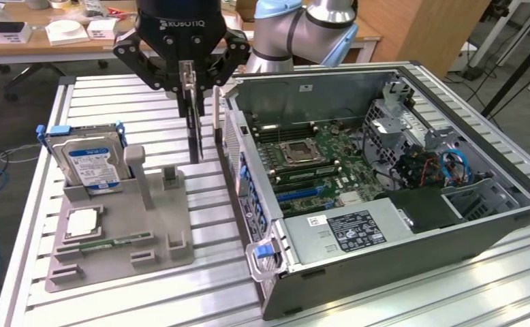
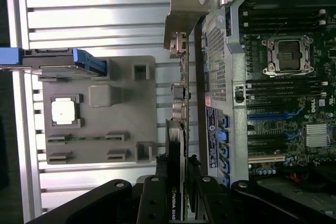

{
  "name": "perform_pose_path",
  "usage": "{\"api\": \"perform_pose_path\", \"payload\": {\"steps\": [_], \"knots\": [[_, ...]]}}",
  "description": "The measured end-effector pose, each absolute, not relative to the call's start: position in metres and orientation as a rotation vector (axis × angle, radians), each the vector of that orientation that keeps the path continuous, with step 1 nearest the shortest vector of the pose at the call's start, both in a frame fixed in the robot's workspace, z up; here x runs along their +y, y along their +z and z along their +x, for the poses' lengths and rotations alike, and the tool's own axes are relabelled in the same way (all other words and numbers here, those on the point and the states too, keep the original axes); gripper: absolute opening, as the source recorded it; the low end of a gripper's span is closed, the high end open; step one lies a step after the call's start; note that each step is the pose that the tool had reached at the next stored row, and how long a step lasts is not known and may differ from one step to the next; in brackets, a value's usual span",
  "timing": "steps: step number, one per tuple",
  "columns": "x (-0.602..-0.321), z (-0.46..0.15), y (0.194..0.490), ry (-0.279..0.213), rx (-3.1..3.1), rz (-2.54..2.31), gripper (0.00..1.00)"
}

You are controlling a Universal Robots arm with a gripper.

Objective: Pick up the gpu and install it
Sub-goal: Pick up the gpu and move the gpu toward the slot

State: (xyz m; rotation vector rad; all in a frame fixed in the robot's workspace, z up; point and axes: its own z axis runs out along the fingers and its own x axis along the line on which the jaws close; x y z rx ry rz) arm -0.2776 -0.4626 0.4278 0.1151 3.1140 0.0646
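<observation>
The end effector [image 2: 177,165] clamps the gpu [image 2: 176,142] between its two fingers [image 2: 153,195]. The card is seen edge-on, and its silver bracket [image 2: 181,22] is at the end away from the grip. The gpu lies between a grey fixture [image 2: 105,127] and the perforated wall of the open chassis [image 2: 215,51]. The fixture rests on the slatted tabletop [image 2: 94,19] and carries a hard drive [image 2: 52,59] with blue rails and a square processor [image 2: 64,113]. Inside the chassis, the motherboard [image 2: 273,111] exposes a processor socket [image 2: 287,56], blue slots and a finned heatsink [image 2: 317,135].

One gpu [image 1: 195,126], one hard drive [image 1: 88,162]
</observation>
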Motion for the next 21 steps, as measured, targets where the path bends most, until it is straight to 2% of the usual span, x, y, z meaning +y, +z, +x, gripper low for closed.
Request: {"api": "perform_pose_path", "payload": {"steps": [21], "knots": [[-0.4626,-0.2678,0.4278,0.065,3.114,0.115,0.26]]}}
